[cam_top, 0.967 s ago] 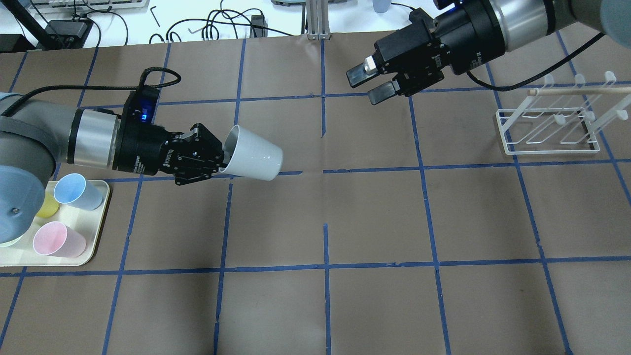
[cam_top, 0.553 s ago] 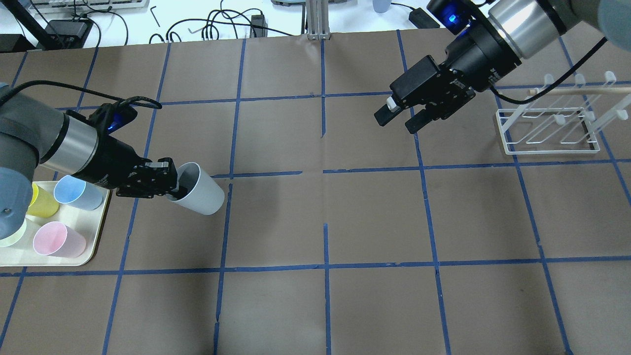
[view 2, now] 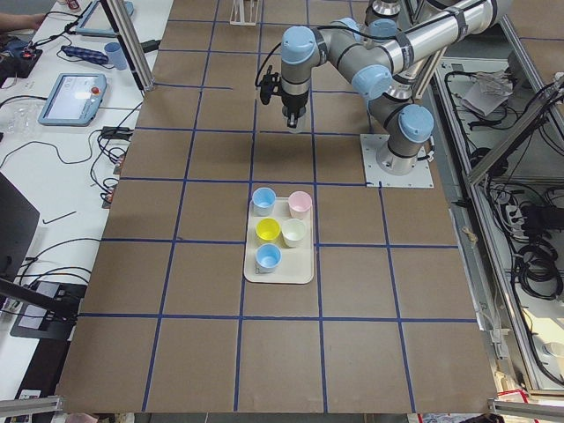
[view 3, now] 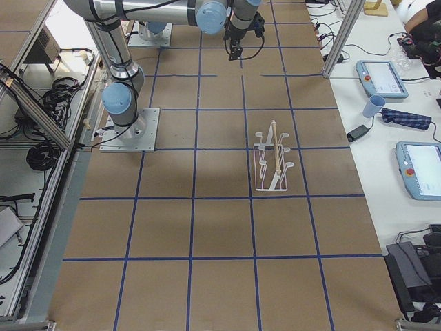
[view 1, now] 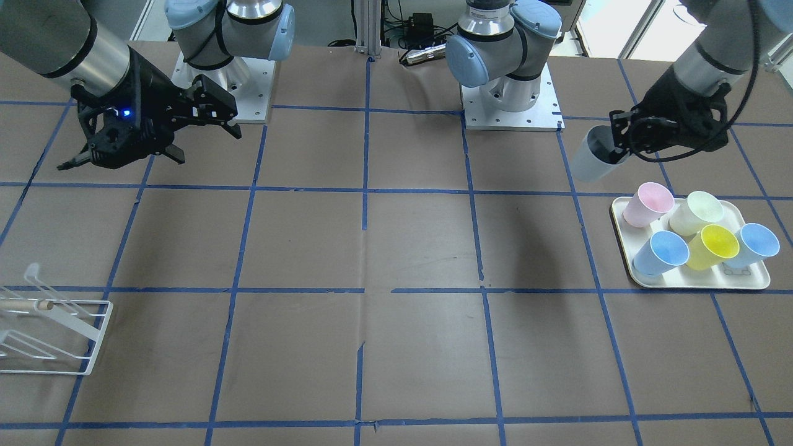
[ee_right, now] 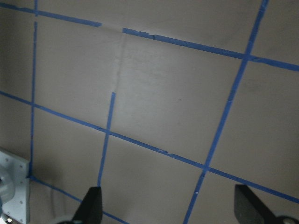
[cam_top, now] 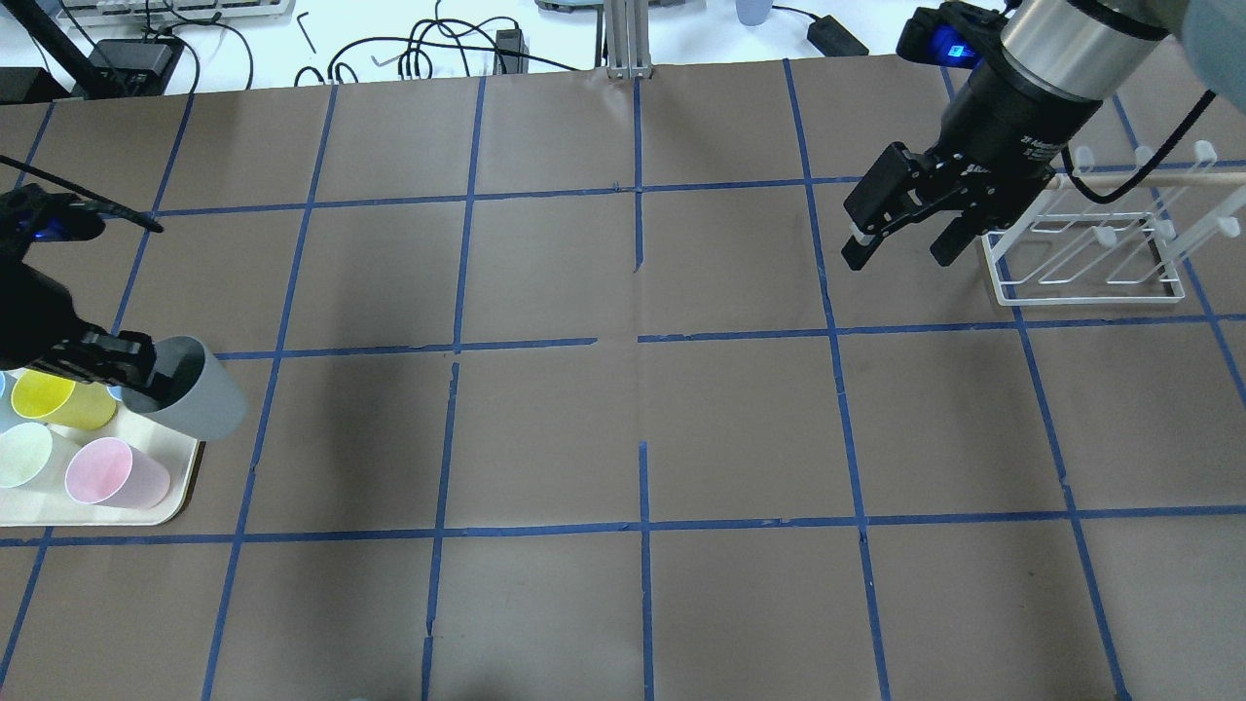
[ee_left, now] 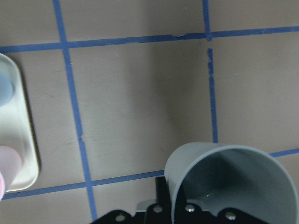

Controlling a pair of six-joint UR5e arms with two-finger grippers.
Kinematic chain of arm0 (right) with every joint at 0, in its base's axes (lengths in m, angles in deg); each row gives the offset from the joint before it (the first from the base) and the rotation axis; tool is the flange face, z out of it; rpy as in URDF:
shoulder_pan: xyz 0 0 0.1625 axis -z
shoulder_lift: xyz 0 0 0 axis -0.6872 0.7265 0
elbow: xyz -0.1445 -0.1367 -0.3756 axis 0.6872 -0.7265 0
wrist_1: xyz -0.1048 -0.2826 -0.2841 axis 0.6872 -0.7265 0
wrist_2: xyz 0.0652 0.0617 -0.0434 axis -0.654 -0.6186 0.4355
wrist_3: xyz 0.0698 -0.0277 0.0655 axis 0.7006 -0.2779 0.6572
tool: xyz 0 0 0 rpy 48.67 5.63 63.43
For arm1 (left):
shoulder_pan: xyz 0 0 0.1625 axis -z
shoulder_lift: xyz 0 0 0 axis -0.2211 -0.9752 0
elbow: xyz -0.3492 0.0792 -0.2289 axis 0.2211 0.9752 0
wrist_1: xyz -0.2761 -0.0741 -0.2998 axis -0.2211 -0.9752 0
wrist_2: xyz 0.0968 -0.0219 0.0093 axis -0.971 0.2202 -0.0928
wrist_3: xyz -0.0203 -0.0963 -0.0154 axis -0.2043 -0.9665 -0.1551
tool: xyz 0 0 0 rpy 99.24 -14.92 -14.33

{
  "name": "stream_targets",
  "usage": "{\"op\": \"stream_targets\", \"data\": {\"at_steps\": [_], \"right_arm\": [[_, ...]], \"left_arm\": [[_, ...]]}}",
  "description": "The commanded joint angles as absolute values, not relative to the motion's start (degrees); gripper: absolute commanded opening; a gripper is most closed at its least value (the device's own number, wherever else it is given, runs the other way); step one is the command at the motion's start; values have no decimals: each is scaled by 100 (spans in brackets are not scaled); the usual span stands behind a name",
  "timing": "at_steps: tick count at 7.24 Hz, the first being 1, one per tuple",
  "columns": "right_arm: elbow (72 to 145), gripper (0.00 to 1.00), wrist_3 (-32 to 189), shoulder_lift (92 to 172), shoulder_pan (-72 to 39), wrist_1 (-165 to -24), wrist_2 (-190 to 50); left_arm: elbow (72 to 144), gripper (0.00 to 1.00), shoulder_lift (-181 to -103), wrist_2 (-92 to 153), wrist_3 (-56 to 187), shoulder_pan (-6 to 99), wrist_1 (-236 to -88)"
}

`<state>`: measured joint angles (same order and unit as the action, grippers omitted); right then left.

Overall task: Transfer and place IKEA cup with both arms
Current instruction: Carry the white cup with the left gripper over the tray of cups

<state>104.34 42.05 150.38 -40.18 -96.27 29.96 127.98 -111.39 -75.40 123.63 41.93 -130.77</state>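
The pale grey IKEA cup (cam_top: pixel 195 399) is tilted and held by its rim in my left gripper (cam_top: pixel 125 368), above the table at the right edge of the tray (cam_top: pixel 146 513). It also shows in the front view (view 1: pixel 590 164) and in the left wrist view (ee_left: pixel 233 184), mouth toward the camera and empty. My left gripper (view 1: pixel 621 141) is shut on the cup's rim. My right gripper (cam_top: pixel 900 245) is open and empty. It points down beside the rack, and its fingers (ee_right: pixel 91 205) show spread wide over bare table.
The cream tray (view 1: pixel 700 285) holds pink (view 1: pixel 647 204), pale-green (view 1: pixel 697 212), yellow (view 1: pixel 714 244) and two light-blue cups (view 1: pixel 663 251). A white wire rack (cam_top: pixel 1081 258) with a wooden dowel stands at the far right. Cables lie beyond the table's back edge.
My left gripper has carried the grey cup left, from near the table's middle to the tray's edge. My right gripper has swung right toward the rack and turned downward, still open.
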Motion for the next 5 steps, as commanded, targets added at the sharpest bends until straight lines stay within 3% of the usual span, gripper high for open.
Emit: {"op": "stream_targets", "data": {"at_steps": [1, 5], "right_arm": [[10426, 100, 5203, 15121, -4018, -10089, 3835], [10487, 100, 7137, 15324, -4437, -10862, 4451]], "left_arm": [[12722, 0, -11326, -7507, 14383, 2641, -13021], [11767, 0, -12510, -7541, 16225, 1467, -12722]]}}
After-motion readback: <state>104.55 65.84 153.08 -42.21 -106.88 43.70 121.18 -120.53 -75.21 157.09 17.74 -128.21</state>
